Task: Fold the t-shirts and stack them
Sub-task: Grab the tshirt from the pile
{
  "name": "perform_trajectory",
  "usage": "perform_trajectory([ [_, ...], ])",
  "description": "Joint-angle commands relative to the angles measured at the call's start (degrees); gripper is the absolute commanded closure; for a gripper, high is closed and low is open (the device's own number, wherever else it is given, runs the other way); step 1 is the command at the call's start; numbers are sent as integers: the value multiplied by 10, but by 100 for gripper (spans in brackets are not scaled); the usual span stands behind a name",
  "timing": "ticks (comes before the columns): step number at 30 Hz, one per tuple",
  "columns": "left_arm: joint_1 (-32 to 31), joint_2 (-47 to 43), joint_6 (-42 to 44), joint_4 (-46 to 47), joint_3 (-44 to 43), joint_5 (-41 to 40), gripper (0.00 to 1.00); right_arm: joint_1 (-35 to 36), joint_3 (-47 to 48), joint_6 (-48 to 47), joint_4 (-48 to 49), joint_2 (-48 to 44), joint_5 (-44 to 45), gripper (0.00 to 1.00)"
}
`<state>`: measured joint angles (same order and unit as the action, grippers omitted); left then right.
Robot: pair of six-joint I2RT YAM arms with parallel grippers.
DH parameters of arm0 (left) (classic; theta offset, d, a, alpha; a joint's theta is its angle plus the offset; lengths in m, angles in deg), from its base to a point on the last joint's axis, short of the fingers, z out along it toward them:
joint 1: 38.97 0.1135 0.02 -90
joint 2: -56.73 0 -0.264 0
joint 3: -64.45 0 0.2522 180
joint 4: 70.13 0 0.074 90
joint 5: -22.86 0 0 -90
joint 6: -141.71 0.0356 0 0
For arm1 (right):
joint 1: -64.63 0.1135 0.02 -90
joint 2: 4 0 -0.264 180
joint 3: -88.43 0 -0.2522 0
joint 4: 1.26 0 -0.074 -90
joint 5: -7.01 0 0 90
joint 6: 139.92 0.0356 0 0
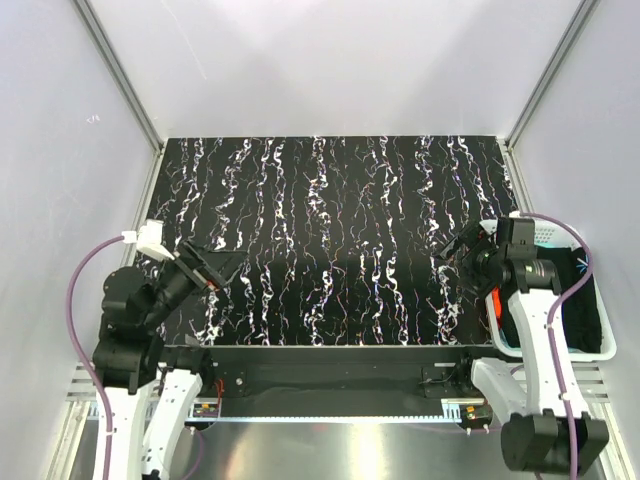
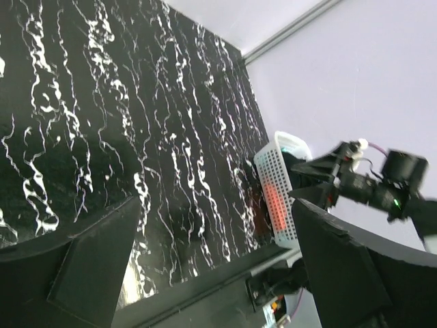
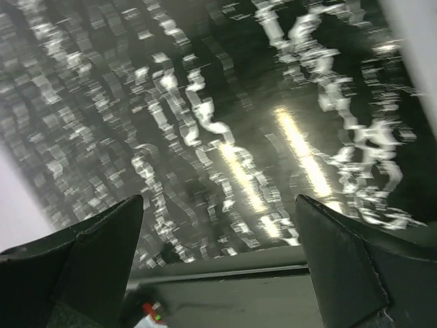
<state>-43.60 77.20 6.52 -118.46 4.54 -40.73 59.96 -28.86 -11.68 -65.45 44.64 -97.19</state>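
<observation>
1. Black jaws on the right gripper (image 1: pixel 462 250) stand spread wide with nothing between them. It hovers over the right edge of the table (image 1: pixel 330 200), just beside the basket (image 1: pixel 606 348).
2. The left gripper (image 1: pixel 213 268) is likewise wide open and empty, above the table's near-left part.
3. No shirt lies on the table. The black shirt (image 1: pixel 582 310) sits in the basket, and the orange-red shirt (image 1: pixel 493 305) shows against its inner wall.
4. The step in hand looks like fetching a first shirt, and the right gripper is the nearer one for it.
5. Come down from above inside the rim and pinch only the top layer of cloth.
6. Lift straight up until the cloth clears the lattice wall, then carry it to the middle of the table.
7. Watch for a second shirt trailing along, or the basket being dragged.
</observation>
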Motion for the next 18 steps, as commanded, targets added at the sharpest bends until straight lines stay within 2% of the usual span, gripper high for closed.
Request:
perform_trajectory([
  [1,1,35,18,-94,-60,13,1,-3,68,-37,-52,38,120,0],
  [4,1,77,96,-187,-138,44,1,-3,117,-29,-54,80,167,0],
  [5,-5,83,177,-198,-159,55,1,-3,136,-20,-54,92,184,0],
  [6,-20,87,205,-207,-203,51,1,-3,144,-17,-55,114,230,0],
  [8,-28,90,238,-235,-246,23,1,-3,177,-24,-56,138,275,0],
  [9,-40,92,250,-241,-280,17,1,-4,188,-24,-56,165,325,0],
  [11,-56,110,291,-260,-313,35,1,-13,211,-28,-56,209,382,2],
  [13,-81,116,309,-276,-318,37,1,-30,232,-41,-56,247,415,10],
  [14,-90,113,319,-277,-315,36,1,-34,237,-57,-56,265,463,27],
  [15,-106,112,323,-277,-309,35,1,-38,244,-52,-70,297,492,35],
  [16,-114,110,325,-280,-307,34,1,-53,245,-48,-71,309,510,39],
  [18,-145,104,331,-283,-299,22,1,-75,244,-53,-63,343,500,36],
])
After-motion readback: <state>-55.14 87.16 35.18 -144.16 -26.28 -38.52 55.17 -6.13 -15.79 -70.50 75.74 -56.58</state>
